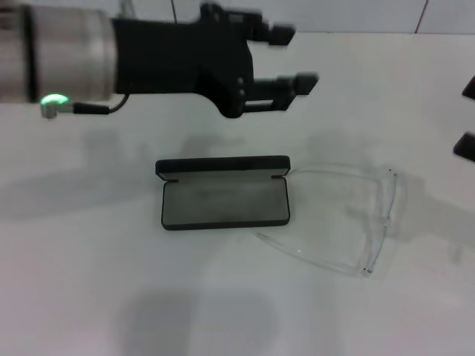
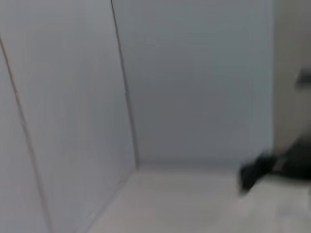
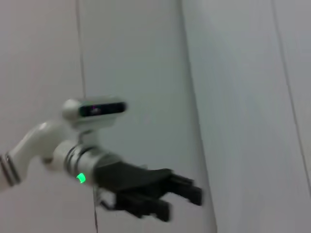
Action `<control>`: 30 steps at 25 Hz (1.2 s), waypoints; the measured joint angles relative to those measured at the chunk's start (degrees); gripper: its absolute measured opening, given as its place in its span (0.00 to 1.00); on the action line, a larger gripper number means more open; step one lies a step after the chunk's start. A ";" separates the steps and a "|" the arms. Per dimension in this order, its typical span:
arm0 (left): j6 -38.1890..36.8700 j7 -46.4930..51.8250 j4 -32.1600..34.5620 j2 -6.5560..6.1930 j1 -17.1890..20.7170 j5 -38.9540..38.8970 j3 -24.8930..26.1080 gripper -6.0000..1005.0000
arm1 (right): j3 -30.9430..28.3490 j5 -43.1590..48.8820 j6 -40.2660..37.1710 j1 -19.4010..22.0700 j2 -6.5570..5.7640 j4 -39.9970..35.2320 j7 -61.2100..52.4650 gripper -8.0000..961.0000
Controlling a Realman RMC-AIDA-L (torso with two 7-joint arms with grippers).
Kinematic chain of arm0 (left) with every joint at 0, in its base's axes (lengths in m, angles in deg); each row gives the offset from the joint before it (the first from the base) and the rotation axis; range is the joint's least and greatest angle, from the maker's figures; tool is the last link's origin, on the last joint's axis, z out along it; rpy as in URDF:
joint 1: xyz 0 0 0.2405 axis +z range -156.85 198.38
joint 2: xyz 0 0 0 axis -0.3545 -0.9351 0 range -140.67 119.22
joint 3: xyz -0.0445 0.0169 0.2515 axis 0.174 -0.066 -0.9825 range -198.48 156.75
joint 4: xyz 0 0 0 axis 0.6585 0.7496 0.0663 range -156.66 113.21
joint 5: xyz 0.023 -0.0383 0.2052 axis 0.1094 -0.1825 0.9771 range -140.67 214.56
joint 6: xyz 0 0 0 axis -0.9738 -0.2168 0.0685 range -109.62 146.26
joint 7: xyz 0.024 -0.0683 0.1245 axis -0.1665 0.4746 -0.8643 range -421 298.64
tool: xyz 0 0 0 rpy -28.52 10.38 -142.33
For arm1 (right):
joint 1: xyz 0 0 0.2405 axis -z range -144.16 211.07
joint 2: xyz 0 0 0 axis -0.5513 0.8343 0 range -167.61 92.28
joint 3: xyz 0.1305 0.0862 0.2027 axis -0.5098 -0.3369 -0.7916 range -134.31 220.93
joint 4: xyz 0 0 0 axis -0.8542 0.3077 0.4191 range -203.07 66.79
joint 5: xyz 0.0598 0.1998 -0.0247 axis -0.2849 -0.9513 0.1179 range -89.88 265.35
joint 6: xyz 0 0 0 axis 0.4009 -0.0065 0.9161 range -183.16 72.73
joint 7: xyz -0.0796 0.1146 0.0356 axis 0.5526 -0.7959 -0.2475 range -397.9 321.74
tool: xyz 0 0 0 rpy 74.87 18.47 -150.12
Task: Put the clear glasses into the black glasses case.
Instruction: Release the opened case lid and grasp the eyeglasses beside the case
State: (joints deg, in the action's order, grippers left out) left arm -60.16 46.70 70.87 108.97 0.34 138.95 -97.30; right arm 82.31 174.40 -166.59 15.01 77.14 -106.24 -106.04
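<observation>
The black glasses case (image 1: 225, 202) lies open in the middle of the white table, grey lining up and nothing in it, its lid raised along the far side. The clear glasses (image 1: 385, 211) rest on the table just right of the case, arms unfolded and pointing toward it. My left gripper (image 1: 293, 58) hovers open and empty above and behind the case; the right wrist view also shows this left gripper (image 3: 167, 199) open. Only two black tips of my right gripper (image 1: 467, 117) show at the right edge, spread apart, beyond the glasses.
White table (image 1: 89, 282) all around, with white wall panels (image 2: 194, 73) behind it. A dark part of the right arm (image 2: 257, 174) shows low in the left wrist view.
</observation>
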 joint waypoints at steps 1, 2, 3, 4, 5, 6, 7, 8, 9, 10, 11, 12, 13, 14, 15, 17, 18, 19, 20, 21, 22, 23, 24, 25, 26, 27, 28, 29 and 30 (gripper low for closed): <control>-0.55 -3.21 -1.43 -0.03 1.60 -5.13 0.54 0.60 | -0.37 -0.01 0.01 -0.21 -0.22 0.09 -1.33 0.91; -1.29 -6.64 -3.22 -0.04 3.06 -9.61 0.86 0.60 | -0.47 0.01 0.04 -0.37 -0.72 0.05 -2.55 0.91; -2.05 -10.09 -4.85 0.01 4.41 -12.73 0.99 0.60 | -0.59 0.01 0.06 -0.50 -1.06 0.01 -3.28 0.91; -2.58 -12.43 -6.01 0.04 5.22 -15.04 0.98 0.60 | -0.73 0.02 0.07 -0.67 -1.37 -0.05 -3.88 0.91; -3.55 -16.36 -8.43 0.09 6.87 -18.81 0.95 0.60 | -0.89 0.02 0.07 -0.79 -1.53 -0.18 -4.47 0.91; -4.26 -19.27 -10.98 0.12 8.21 -22.08 0.93 0.60 | -1.15 0.02 0.14 -1.12 -1.79 -0.58 -5.92 0.91; -5.40 -22.95 -15.10 0.12 9.39 -27.10 0.99 0.60 | -1.30 0.02 0.24 -1.45 -1.93 -1.08 -7.12 0.91; -6.79 -26.33 -19.10 0.11 10.29 -31.34 1.16 0.60 | -1.32 0.04 0.49 -1.72 -2.16 -1.71 -8.94 0.91; -8.45 -29.33 -23.15 0.05 10.75 -35.12 1.34 0.60 | -1.33 0.10 0.68 -2.34 -2.93 -2.81 -12.79 0.91; -10.49 -32.27 -27.14 -0.06 11.04 -38.28 1.64 0.60 | -1.34 0.11 0.46 -2.84 -3.48 -3.09 -15.05 0.91; -13.89 -36.59 -31.84 -0.13 11.11 -41.45 2.01 0.60 | -1.34 0.11 0.46 -2.84 -3.48 -3.09 -15.05 0.91; -16.29 -39.41 -34.56 -0.15 11.01 -42.49 2.35 0.60 | -1.40 0.10 0.16 -3.44 -4.04 -3.26 -17.33 0.91; -19.33 -43.09 -38.16 -0.13 10.84 -43.58 2.81 0.60 | -1.56 0.15 0.03 -4.13 -4.73 -3.54 -19.89 0.91; -21.42 -46.26 -40.93 -0.06 10.76 -43.54 3.20 0.59 | -1.65 0.25 0.01 -4.97 -5.44 -4.07 -23.07 0.91; -22.17 -47.48 -42.21 -0.04 10.78 -43.51 3.31 0.59 | -1.45 0.63 0.14 -5.87 -6.30 -5.21 -26.81 0.91; -22.97 -49.00 -44.68 -0.03 10.90 -43.42 3.54 0.59 | -0.61 3.08 0.57 -7.83 -8.16 -9.05 -35.96 0.91; -23.06 -49.23 -45.59 -0.08 10.96 -43.44 3.64 0.59 | -0.39 5.08 0.64 -9.06 -9.04 -11.61 -40.51 0.91; -23.10 -49.31 -46.09 -0.11 10.98 -43.49 3.70 0.59 | -0.35 7.46 0.60 -10.15 -9.66 -14.02 -45.03 0.91; -23.17 -49.49 -46.50 -0.14 10.97 -43.51 3.89 0.59 | -0.31 10.31 0.51 -11.41 -10.30 -16.93 -50.18 0.91; -23.21 -49.68 -46.90 -0.14 10.94 -43.48 4.11 0.59 | -0.25 13.22 0.13 -12.69 -10.76 -20.00 -54.93 0.91; -23.25 -49.96 -47.07 -0.11 10.89 -43.39 4.30 0.59 | -0.18 15.98 -0.29 -13.81 -11.03 -22.56 -58.95 0.91; -23.27 -50.27 -47.20 -0.07 10.84 -43.26 4.43 0.59 | -0.05 19.47 -1.06 -15.78 -11.43 -26.03 -63.67 0.91; -23.30 -50.71 -47.35 -0.03 10.80 -43.13 4.55 0.59 | 0.01 20.85 -1.55 -16.52 -11.54 -27.01 -65.22 0.91; -23.31 -50.93 -47.38 -0.03 10.80 -43.11 4.56 0.59 | 0.17 23.88 -2.79 -18.52 -11.79 -29.56 -68.51 0.91; -23.31 -51.11 -47.45 -0.03 10.82 -43.09 4.56 0.59 | 0.30 26.10 -4.11 -20.34 -11.95 -31.30 -69.97 0.91; -23.31 -51.18 -47.53 -0.03 10.84 -43.09 4.55 0.59 | 0.41 27.75 -5.09 -21.71 -12.00 -32.45 -70.33 0.91; -23.31 -51.20 -47.68 -0.04 10.85 -43.08 4.56 0.59 | 0.70 29.61 -6.20 -23.30 -12.02 -33.86 -70.06 0.91; -23.31 -51.22 -47.92 -0.06 10.81 -43.08 4.56 0.59 | 1.11 30.71 -6.95 -24.29 -12.02 -34.83 -69.08 0.91; -23.31 -51.23 -48.15 -0.08 10.74 -43.08 4.55 0.59 | 1.59 31.34 -7.54 -25.17 -12.03 -35.63 -67.65 0.91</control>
State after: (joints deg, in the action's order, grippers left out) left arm -83.46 -4.54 22.72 108.89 11.08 95.87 -92.75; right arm 83.91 205.74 -174.13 -10.16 65.12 -141.87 -173.69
